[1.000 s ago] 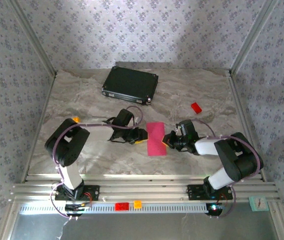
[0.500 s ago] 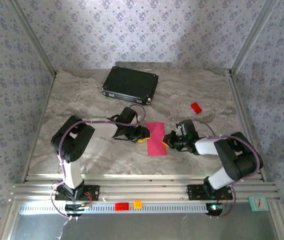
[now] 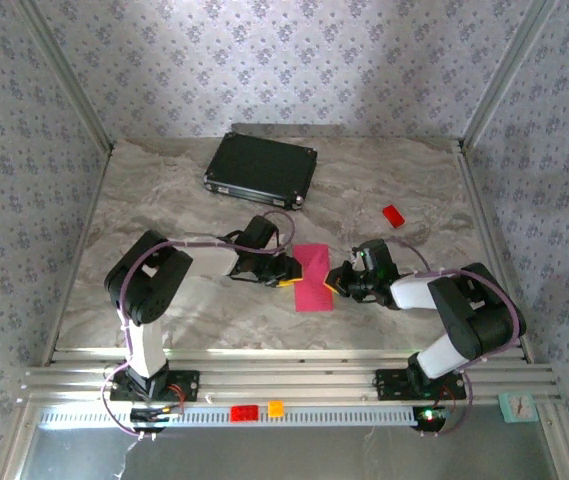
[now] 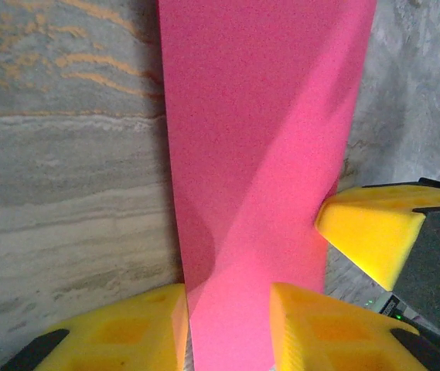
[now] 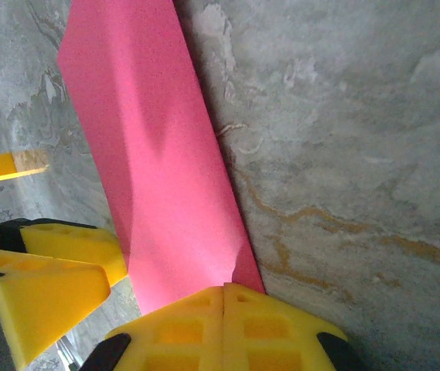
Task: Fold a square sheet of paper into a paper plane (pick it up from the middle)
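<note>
Where the two arms meet over the table (image 3: 164, 200), the sheet of paper (image 3: 314, 278) lies flat between them. It is a pink oblong rather than a square, so it is judged to be folded once. Its long axis runs near to far, square across the line joining the two grippers.

Right gripper (image 3: 335, 284): at the near half of the paper's right long edge. In the right wrist view its yellow fingers (image 5: 181, 328) are pressed together and the paper's edge runs into the seam between them, which reads as a pinch on that edge.

Left gripper (image 3: 286, 273): at the paper's left long edge, slightly farther back than its partner. In the left wrist view its fingers (image 4: 111, 340) stand apart, one just off the edge and the other in front of the pink surface, gripping nothing.

Both arms are at the paper, one on each long side, but the right alone has hold. Any further crease along the long axis would probably mean carrying one long edge sideways toward the other arm.

Beyond the paper to the right, well apart, lies a red block (image 3: 393, 215). Farther back, beyond the paper to the left, lies a black case (image 3: 261, 168)
</note>
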Motion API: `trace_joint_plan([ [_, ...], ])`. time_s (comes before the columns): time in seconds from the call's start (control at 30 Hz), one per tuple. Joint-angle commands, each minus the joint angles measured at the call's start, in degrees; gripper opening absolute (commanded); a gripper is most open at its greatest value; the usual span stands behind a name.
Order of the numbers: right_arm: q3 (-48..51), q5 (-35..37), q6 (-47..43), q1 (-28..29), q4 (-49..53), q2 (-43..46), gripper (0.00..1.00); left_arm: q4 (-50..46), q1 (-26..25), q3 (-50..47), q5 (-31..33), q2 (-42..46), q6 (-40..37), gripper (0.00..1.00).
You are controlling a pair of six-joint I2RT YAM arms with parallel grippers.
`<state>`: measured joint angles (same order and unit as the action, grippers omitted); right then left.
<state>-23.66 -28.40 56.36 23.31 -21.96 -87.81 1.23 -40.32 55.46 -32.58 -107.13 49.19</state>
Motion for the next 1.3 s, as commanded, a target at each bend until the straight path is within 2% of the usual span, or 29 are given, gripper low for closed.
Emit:
trace_joint_plan([
  [0.0,1.2,2.27,-0.17,-0.17,5.21,-2.13,0.02,-1.24,-0.45,1.75,-0.73,-0.42,0.33,0.33],
  [1.0,1.0,2.6,-0.46,-0.29,5.99,-1.88,0.04,0.26,-0.38,0.17,0.53,2.64,1.78,0.15],
  [1.27,1.46,1.87,-0.49,-0.28,3.96,-0.8,0.08,-0.77,-0.44,0.17,1.46,3.32,2.33,0.09],
])
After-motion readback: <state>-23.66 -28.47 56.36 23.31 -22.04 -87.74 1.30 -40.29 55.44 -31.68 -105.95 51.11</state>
